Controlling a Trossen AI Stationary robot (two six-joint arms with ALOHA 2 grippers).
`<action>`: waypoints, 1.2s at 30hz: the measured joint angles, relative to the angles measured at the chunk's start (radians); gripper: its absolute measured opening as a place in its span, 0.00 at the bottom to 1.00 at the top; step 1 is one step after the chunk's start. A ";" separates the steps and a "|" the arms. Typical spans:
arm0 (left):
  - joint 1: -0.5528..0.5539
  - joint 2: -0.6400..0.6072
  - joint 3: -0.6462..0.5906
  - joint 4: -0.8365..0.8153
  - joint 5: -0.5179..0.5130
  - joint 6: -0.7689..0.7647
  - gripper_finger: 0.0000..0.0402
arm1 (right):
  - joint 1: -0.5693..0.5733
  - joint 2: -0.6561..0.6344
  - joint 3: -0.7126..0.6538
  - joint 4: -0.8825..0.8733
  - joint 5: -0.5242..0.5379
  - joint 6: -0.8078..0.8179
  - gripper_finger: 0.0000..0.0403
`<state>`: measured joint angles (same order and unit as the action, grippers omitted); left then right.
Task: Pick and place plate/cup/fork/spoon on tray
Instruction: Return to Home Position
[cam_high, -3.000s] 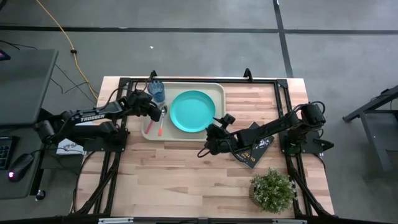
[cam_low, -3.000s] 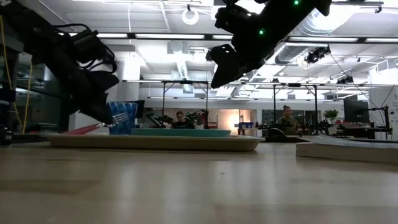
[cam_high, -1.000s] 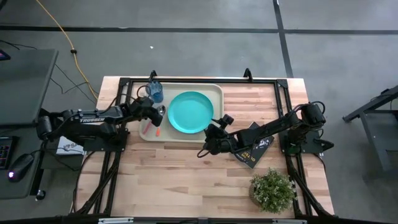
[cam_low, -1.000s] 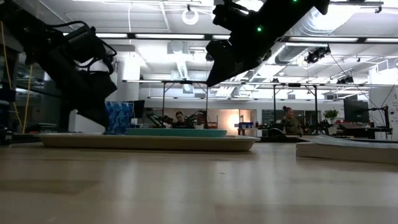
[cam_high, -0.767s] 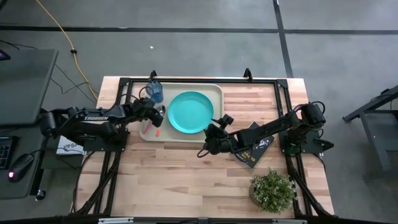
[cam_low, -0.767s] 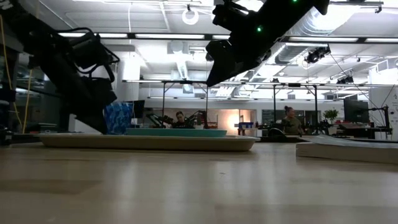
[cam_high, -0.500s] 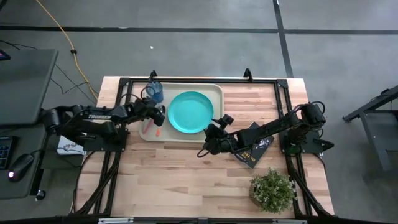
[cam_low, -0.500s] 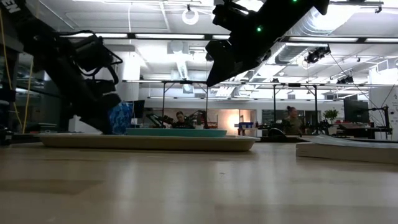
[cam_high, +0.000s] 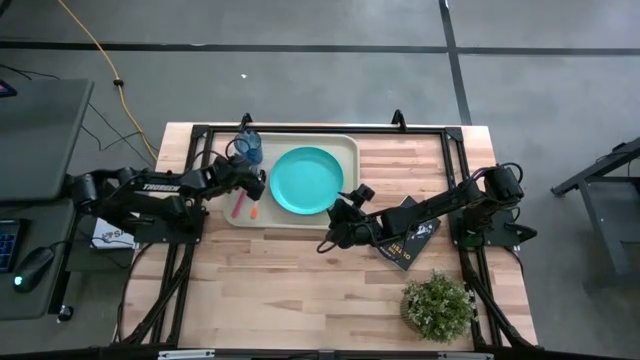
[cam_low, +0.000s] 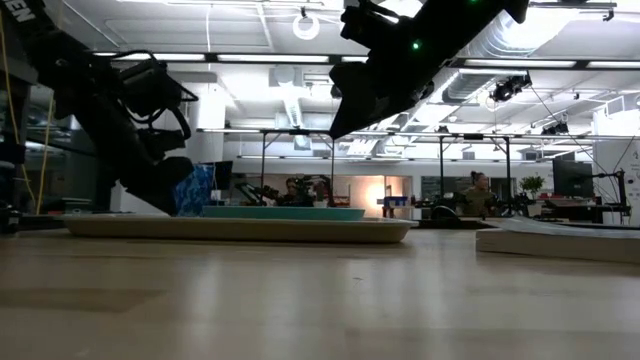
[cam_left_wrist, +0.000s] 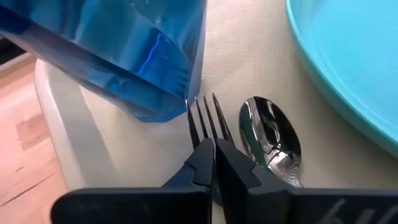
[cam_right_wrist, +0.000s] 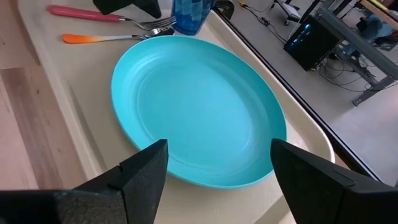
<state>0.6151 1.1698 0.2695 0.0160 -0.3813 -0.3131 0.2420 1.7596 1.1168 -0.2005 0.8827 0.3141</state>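
Note:
The cream tray (cam_high: 350, 142) lies at the table's far side. On it rest the turquoise plate (cam_high: 308, 179), the blue cup (cam_high: 250, 148) at the far left corner, the pink-handled fork (cam_right_wrist: 87, 12) and the orange-handled spoon (cam_right_wrist: 99, 38). My left gripper (cam_left_wrist: 214, 149) is shut and low over the tray, between cup and plate. The fork's tines (cam_left_wrist: 205, 115) stick out just past its tips, with the spoon's bowl (cam_left_wrist: 270, 134) beside them. My right gripper (cam_right_wrist: 217, 168) hangs open above the tray's near edge, facing the plate, with nothing between its fingers. My left gripper's shut fingertips stand over the fork's neck (cam_left_wrist: 210, 134), just behind the tines, slanting down from the table's left. The fingers hide the spot, so I cannot tell whether they touch it. The fork lies flat on the tray.
A black book (cam_high: 408, 235) lies right of the tray, under my right arm. A potted plant (cam_high: 438, 305) stands at the near right. The near half of the wooden table (cam_high: 270, 290) is bare. People sit far off in the room behind.
My left gripper has sunk a little toward the tray and tipped further down, nearing the cup's foot; it has stayed shut. The fork has come down onto the tray; the spoon, plate and cup have kept their places.

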 joint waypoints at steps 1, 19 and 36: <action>0.000 -0.010 0.000 -0.008 0.001 0.002 0.00 | 0.000 0.000 0.000 0.000 -0.003 0.000 0.68; -0.232 -0.442 0.001 -0.071 0.061 0.057 0.00 | 0.005 0.000 0.000 -0.263 0.053 0.092 0.68; -0.455 -0.730 0.066 0.029 -0.027 0.279 0.00 | 0.076 -0.559 -0.318 -0.577 0.044 0.502 0.45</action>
<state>0.1598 0.4399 0.3352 0.0448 -0.4080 -0.0343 0.3184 1.2005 0.7990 -0.7778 0.9271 0.8158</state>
